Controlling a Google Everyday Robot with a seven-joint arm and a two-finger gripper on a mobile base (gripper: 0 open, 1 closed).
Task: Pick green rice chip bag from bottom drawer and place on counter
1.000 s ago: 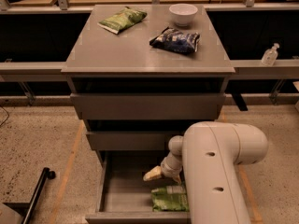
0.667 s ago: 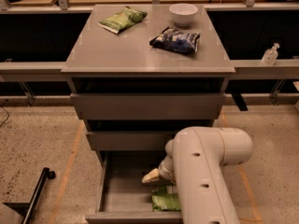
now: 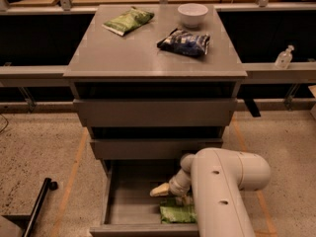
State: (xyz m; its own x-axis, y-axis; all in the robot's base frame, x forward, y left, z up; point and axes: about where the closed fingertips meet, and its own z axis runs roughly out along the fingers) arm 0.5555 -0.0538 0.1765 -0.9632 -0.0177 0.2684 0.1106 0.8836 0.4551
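Step in hand: the pick, by my judgement. The plain grey bottom drawer (image 3: 106,196) stands pulled open at the lower centre of the frame. The puffy bright light-green rice chip bag (image 3: 176,214) lies on its floor near the front, partly hidden by the bulky white robot arm (image 3: 224,191).

The gripper (image 3: 161,190) is down inside the drawer, just above and slightly left of the bag. Whether it touches the bag cannot be told from where I stand, but it is wide open.

Next move, as I judge it: secure the bag, lift it straight up clear of the drawer walls and of the middle grey drawer (image 3: 153,148) overhanging the back, then carry it up to the counter. The bag looks soft and air-filled, so a grip on an edge may slip.

The smooth grey counter (image 3: 133,53) in the upper centre carries three items:
- a flatter, darker green bag (image 3: 127,20) at the upper left;
- a white bowl (image 3: 193,14) at the back right;
- a dark blue-and-white bag (image 3: 184,41) in front of the bowl.

Bare room remains at the front and left of the top.

Surroundings: a speckled stone-like floor (image 3: 39,152) with orange tape lines, long grey side rails (image 3: 29,73), a small clear bottle (image 3: 284,58) on the right rail, and a black pole (image 3: 37,209) at the lower left.
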